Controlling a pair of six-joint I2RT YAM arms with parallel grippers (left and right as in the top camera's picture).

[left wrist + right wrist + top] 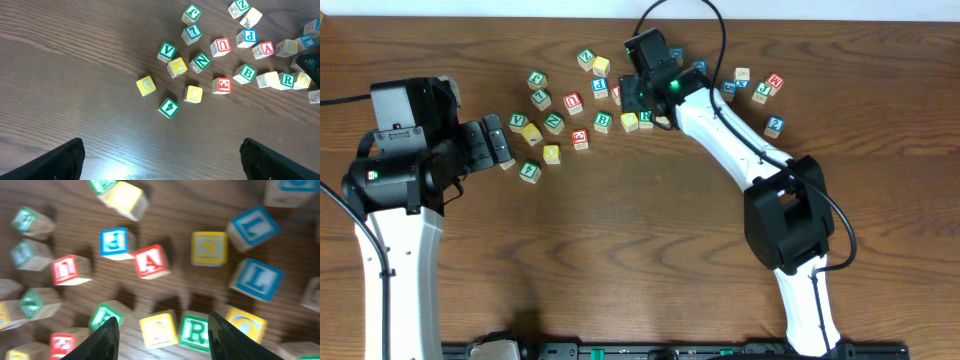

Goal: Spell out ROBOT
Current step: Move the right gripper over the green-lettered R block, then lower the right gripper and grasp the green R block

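Note:
Lettered wooden blocks lie scattered at the far middle of the table. My right gripper [638, 98] [163, 319] is open and hovers low over them, its fingers either side of a yellow block [159, 330] and the green R block [195, 331] [645, 118]. A yellow O block [246, 325] lies just right of the R, and a green B block [102, 316] [603, 122] just left of the fingers. My left gripper [500, 143] [162, 145] is open and empty at the left of the pile. Another yellow O block [193, 93] [551, 154] lies in front of it.
Other blocks lie around: a red A [151, 261], a blue P [114, 242], a yellow S [209, 248], two blue L blocks [256, 279], a green V [167, 51], a green 4 [168, 107]. A small group [765, 88] sits farther right. The right arm's cable loops over the far edge.

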